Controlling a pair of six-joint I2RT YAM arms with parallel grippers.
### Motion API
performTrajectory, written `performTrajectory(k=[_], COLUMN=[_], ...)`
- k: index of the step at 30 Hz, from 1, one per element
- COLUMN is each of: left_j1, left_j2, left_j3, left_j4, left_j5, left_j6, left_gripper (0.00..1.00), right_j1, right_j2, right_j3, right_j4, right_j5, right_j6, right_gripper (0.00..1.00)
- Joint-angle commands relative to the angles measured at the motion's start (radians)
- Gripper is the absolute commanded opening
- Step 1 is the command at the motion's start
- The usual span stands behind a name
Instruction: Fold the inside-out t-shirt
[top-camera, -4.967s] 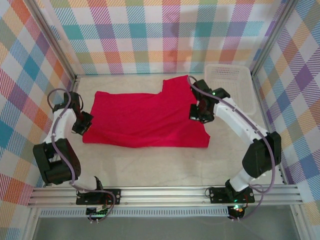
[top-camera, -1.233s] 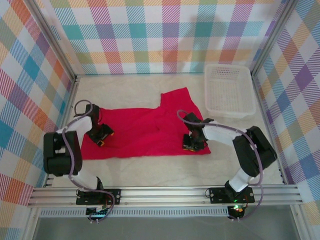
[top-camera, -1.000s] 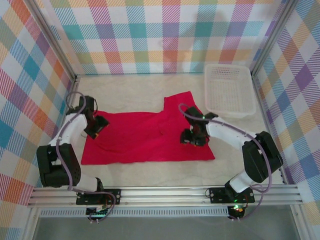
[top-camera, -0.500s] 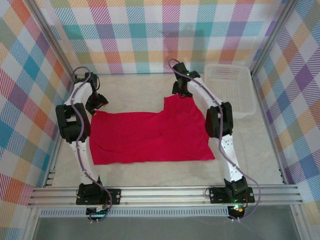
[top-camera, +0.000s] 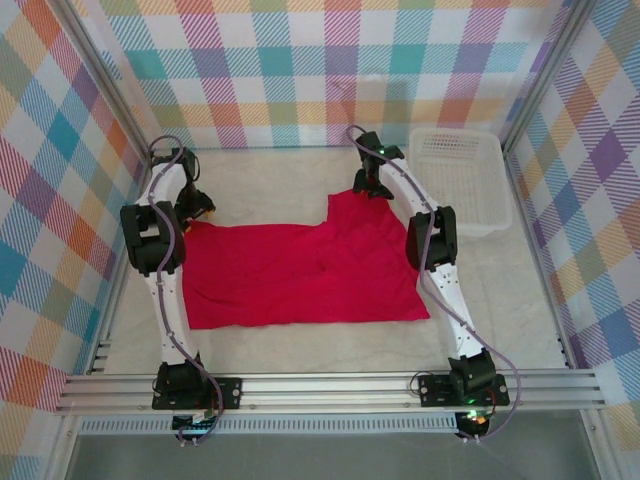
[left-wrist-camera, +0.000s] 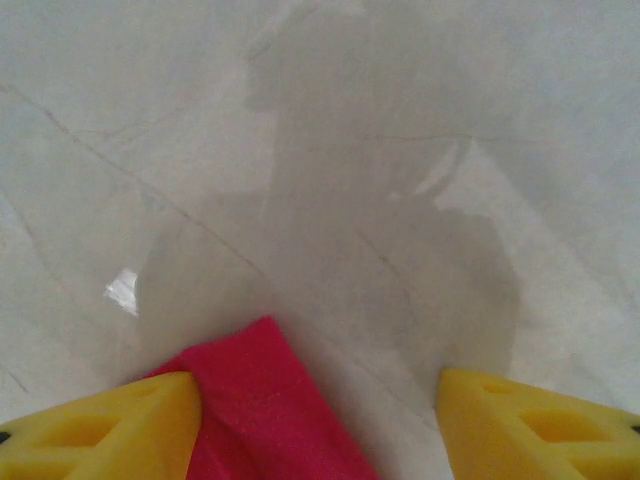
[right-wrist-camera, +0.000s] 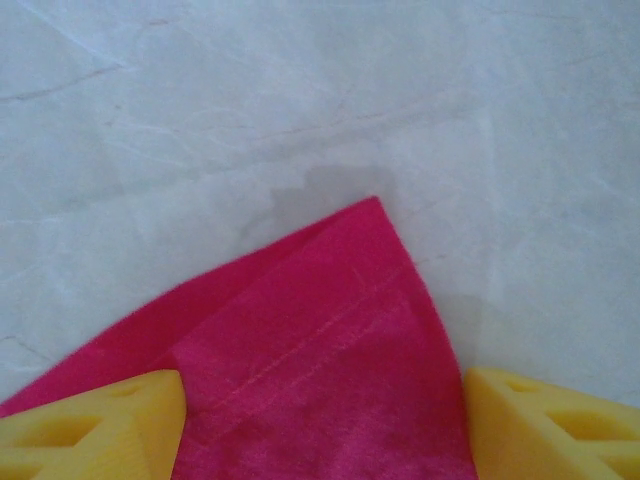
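The crimson inside-out t-shirt (top-camera: 305, 270) lies spread flat on the pale tabletop, with one part jutting toward the back at the right. My left gripper (top-camera: 196, 211) is at its far left corner. In the left wrist view the left gripper (left-wrist-camera: 320, 430) is open, and a red corner (left-wrist-camera: 265, 400) lies on the table beside the left yellow finger (left-wrist-camera: 100, 430). My right gripper (top-camera: 368, 186) is at the far tip of the jutting part. In the right wrist view the right gripper (right-wrist-camera: 320, 430) is open, and a hemmed corner (right-wrist-camera: 330, 340) lies between its fingers.
A white lattice basket (top-camera: 455, 180) stands at the back right, just right of the right arm. Checked walls close off the table on three sides, with metal posts in the corners. Bare tabletop runs behind the shirt and in front of it.
Over the last second both arms swung from above the shirt down to its far corners, and the cloth hardly moved. Since half a second ago little has shifted.
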Motion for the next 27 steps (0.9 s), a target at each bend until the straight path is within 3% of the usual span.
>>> performTrajectory(k=[1,5,11,15,18,27], left_j1=[0.011,0.01,0.011,0.004,-0.006,-0.014], left_j2=[0.05,0.048,0.032,-0.041,-0.16,-0.573], left_j3=[0.005,-0.007,0.024,0.008,-0.085,-0.533], left_j4=[-0.048,-0.038,-0.054,-0.053,-0.01,0.158], left_j5=[-0.01,-0.017,0.009,0.022,0.023,0.022], left_j6=[0.012,0.016,0.017,0.008,-0.006,-0.05], left_gripper=[0.62,0.5,0.0,0.0,0.0,0.0], right_j1=[0.001,0.0,0.0,0.0,0.007,0.042], right_j2=[0.024,0.028,-0.012,-0.098,-0.231,-0.801], right_j3=[-0.008,-0.007,0.028,0.011,-0.122,-0.893], right_j4=[0.022,0.037,0.063,0.048,0.062,0.346], right_j5=[-0.082,-0.114,-0.135,-0.148,-0.179,-0.205], right_j6=[-0.014,-0.016,-0.062,-0.081,-0.089,-0.109], right_gripper=[0.66,0.4,0.02,0.0,0.0,0.0])
